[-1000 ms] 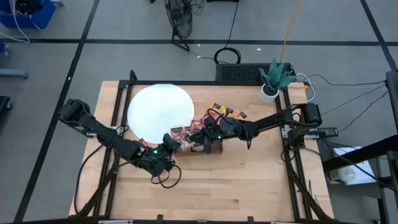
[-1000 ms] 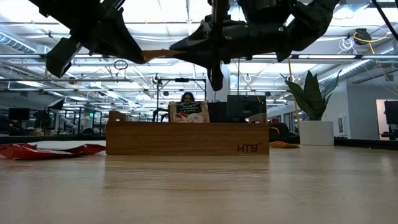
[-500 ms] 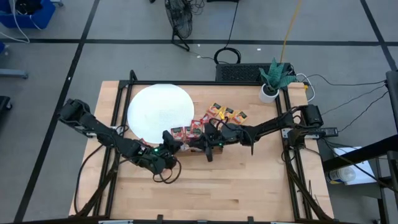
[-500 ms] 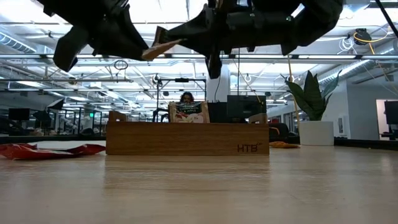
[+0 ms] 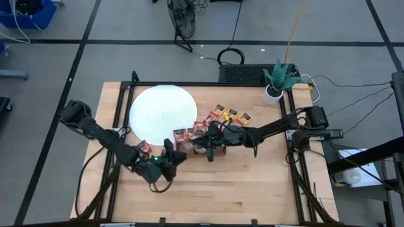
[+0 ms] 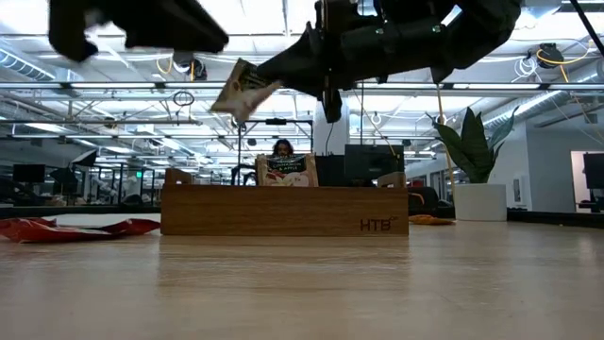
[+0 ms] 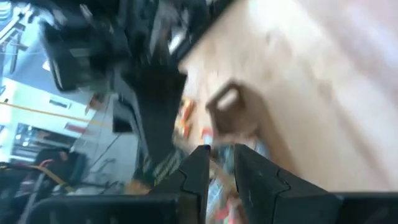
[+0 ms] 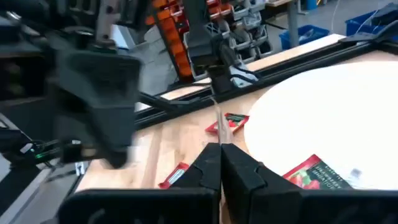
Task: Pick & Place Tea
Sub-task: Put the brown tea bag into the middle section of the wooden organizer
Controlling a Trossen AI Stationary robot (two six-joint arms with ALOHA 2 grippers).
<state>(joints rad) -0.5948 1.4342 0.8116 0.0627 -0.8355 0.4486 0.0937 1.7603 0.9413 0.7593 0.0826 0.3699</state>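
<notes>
Wooden tray (image 6: pixel 283 211) | one sachet (image 6: pixel 286 170) upright inside | rest hidden

overhead, table-level, two wrist views

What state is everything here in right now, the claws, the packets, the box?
right gripper: shut on a tea sachet, held in the air.
left gripper: open, empty.
wooden tray: standing flat on the table.
loose sachets: lying on the table.
white disc: lying flat, mostly bare.
</notes>
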